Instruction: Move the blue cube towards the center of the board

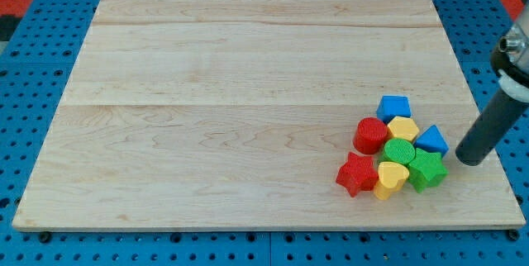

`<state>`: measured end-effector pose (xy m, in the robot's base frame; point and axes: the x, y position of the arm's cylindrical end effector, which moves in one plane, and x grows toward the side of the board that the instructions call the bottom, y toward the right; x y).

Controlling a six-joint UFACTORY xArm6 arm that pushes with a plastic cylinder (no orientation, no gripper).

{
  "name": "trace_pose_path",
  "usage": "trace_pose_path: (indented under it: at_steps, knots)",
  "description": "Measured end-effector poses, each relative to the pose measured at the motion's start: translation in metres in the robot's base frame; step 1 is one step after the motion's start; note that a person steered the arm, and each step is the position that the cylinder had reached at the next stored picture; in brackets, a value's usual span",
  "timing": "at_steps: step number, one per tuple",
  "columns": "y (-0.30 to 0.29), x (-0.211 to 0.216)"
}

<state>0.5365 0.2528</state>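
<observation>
The blue cube (393, 106) sits at the top of a tight cluster of blocks near the lower right of the wooden board (248, 68). Below it lie a red cylinder (371, 135), a yellow block (403, 128), a blue triangular block (431, 140), a green cylinder (399, 151), a green block (426, 170), a yellow heart-like block (390, 179) and a red star (356, 173). My tip (469, 161) rests on the board at the view's right of the cluster, just right of the green block and the blue triangle, apart from them.
The board lies on a blue perforated table (33, 92). Its right edge (488, 125) runs close behind my tip.
</observation>
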Motion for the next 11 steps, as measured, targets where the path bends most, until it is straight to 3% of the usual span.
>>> trace_pose_path:
  at_steps: [2,3,4,6,10,11]
  knots:
    - [-0.078,-0.029]
    - [-0.088,-0.039]
    - [-0.088,-0.039]
    - [-0.022,-0.052]
    - [-0.184,-0.144]
    - [-0.121,-0.136]
